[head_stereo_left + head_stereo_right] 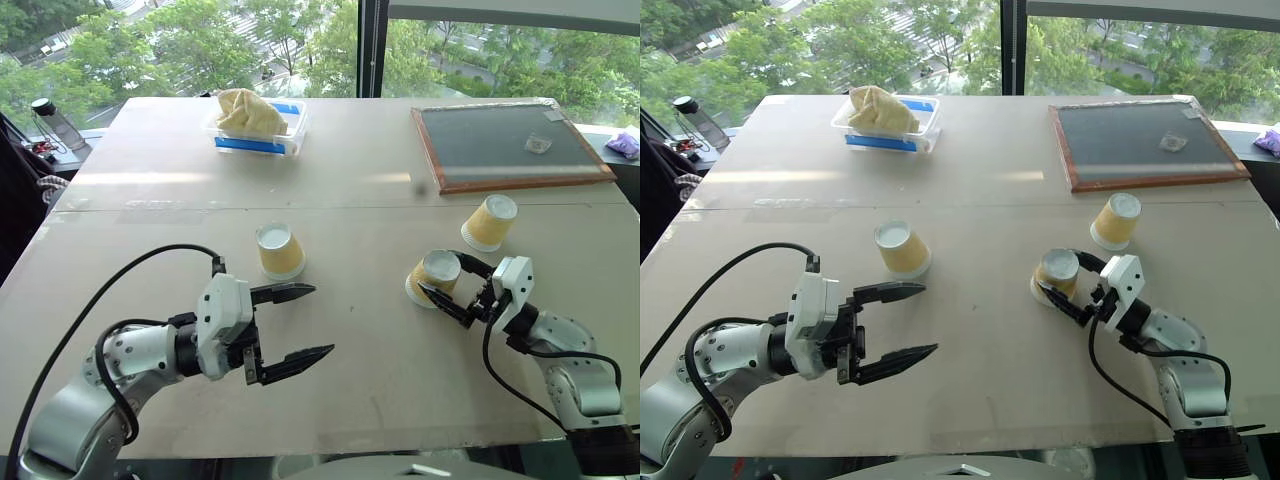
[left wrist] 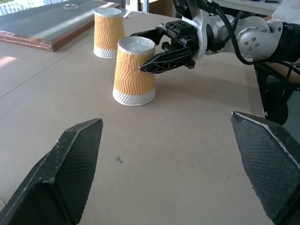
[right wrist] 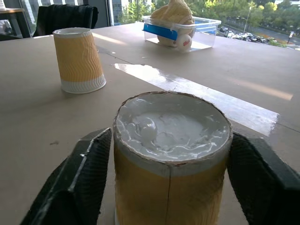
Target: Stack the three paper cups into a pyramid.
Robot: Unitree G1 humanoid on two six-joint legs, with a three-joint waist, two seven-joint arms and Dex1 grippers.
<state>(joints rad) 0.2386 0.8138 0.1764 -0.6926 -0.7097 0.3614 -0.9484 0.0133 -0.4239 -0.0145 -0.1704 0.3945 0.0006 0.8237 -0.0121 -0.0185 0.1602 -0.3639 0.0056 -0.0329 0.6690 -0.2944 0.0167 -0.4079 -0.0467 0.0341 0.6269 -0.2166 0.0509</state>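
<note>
Left gripper: jaws wide apart, holding nothing, above the beige tabletop.
Left yellow-orange tapered paper cup: inverted, free.
Middle cup: inverted, between right gripper jaws.
Right cup: inverted, just beyond.

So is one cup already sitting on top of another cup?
No, all three paper cups stand apart, upside down on the table, none stacked.
</note>
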